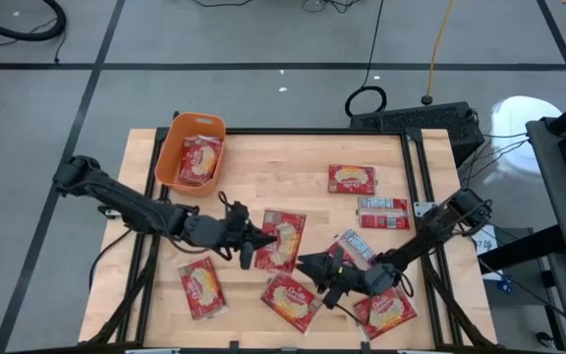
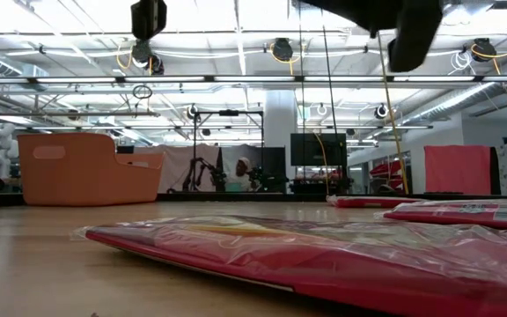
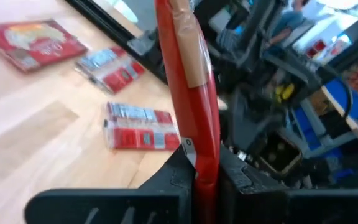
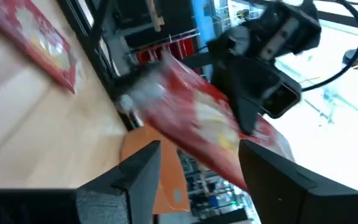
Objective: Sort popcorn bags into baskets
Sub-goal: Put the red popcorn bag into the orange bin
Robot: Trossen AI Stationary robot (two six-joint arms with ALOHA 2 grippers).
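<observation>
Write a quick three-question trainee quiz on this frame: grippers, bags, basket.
1. True or false: the left gripper is shut on a bag.
2. In the high view, the basket sits at the table's: A) top left corner; B) top right corner; C) middle.
3. Fill in: the right gripper's fingers stand ____ (open or shut).

Key: 1 true, the bag stands edge-on, clamped between its fingers. 2 A. 3 open, with nothing pinched between them.
</observation>
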